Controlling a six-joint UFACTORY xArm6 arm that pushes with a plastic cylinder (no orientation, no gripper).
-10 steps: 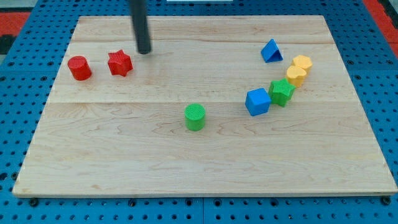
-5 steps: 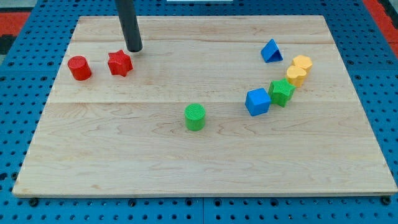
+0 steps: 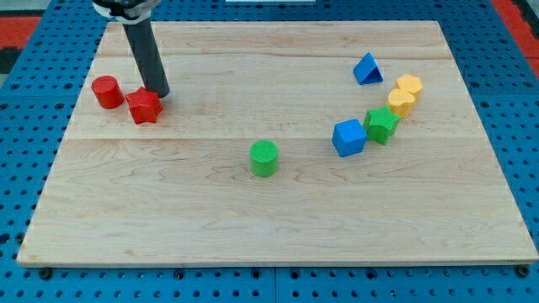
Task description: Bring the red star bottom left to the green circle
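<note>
While my tip (image 3: 158,93) touches the matte red star (image 3: 144,106) at its 1 o'clock, no gripper exists. Ribbed green circle (image 3: 264,157) sits at 4 o'clock across bare wood board (image 3: 253,227); red cylinder (image 3: 107,92) adjoins the star's 10 o'clock.

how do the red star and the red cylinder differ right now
The red star has pointed edges; the red cylinder is round with a flat top. My tip is against the star's upper right side, while the cylinder stands apart from it, further to the view's left. The star sits slightly lower in the view. Both are red and nearly touching.

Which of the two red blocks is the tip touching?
The red star: my tip sits against its upper-right edge. The red cylinder, further to the view's left, is clear of the tip.
</note>
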